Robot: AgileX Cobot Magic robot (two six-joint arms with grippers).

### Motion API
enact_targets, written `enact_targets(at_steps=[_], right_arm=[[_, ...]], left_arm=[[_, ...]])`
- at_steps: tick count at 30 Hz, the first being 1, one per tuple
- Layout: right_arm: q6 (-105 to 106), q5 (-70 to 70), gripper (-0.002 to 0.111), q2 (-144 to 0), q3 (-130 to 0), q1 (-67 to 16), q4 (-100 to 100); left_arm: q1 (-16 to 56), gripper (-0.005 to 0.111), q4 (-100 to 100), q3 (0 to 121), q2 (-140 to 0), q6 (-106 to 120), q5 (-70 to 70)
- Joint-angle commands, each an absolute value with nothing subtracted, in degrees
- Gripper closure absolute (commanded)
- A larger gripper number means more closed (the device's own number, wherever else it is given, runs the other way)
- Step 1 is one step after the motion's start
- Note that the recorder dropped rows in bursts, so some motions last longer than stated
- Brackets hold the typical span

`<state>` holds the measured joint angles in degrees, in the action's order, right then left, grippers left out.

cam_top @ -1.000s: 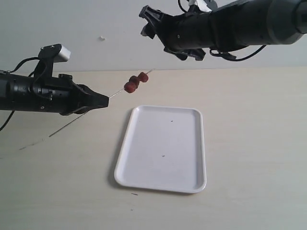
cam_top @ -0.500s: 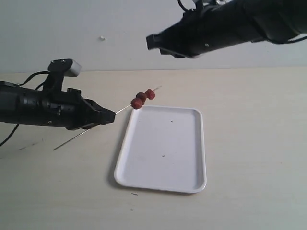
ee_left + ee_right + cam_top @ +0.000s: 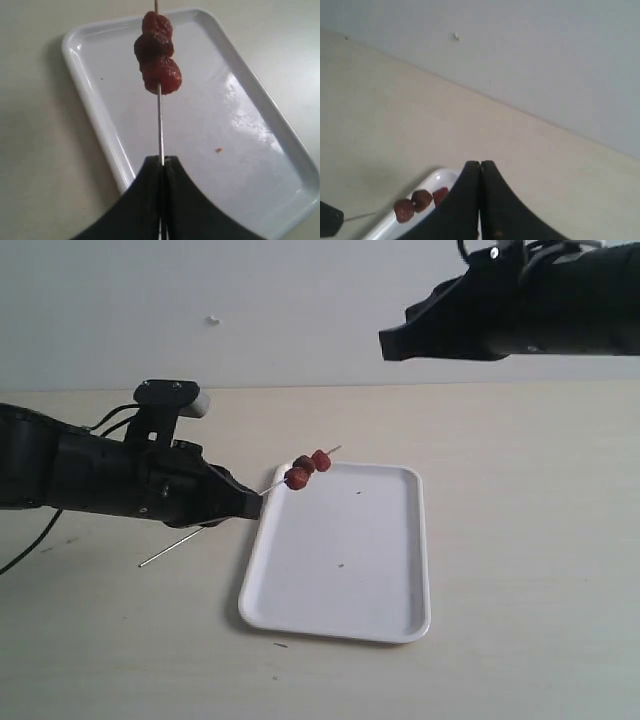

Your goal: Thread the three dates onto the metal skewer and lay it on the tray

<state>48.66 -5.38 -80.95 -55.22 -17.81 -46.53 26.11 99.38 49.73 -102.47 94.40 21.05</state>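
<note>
As we read the scene from the left, our left gripper (image 3: 256,503) is clamped on the skewer (image 3: 275,485), its jaws pressed together with the thin rod pinched between them. Behind the gripper, the rod's long tail slants down toward the table (image 3: 520,540); we cannot tell whether its end touches the surface. Ahead of the gripper, the rod rises at a slant to the right. The dates (image 3: 307,468) sit on it near the tip, all three threaded and touching one another in a tight row, with a short bare point sticking out past the last one. We hold them in the air over the far left corner of the tray (image 3: 345,540), and the skewer is not yet laid down. The tray lies flat on the table, white, with a few small specks on it. Further right and well above the tray, our right gripper (image 3: 388,344) hangs in the air with its jaws together, well apart from the skewer.
</note>
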Motion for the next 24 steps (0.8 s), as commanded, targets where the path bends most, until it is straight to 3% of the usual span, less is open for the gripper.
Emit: enact_targets(at_steps=[1,14,24], right_arm=[[49.45,-8.49,0.108,-77.18,-54.82,-17.53,-46.28],[49.45,-10.16,0.108,-76.66,-54.79,-17.53,-45.83],[49.45,-10.7,0.108,-76.66,-54.79,-17.53,-45.83]], left_arm=[[29.08,0.107,99.95,50.1,-102.59,92.62,20.12],[35.82,0.107,99.95,51.97,-102.73,87.27,12.72],[36.64,0.107,99.95,56.59,-109.58,85.35,12.95]])
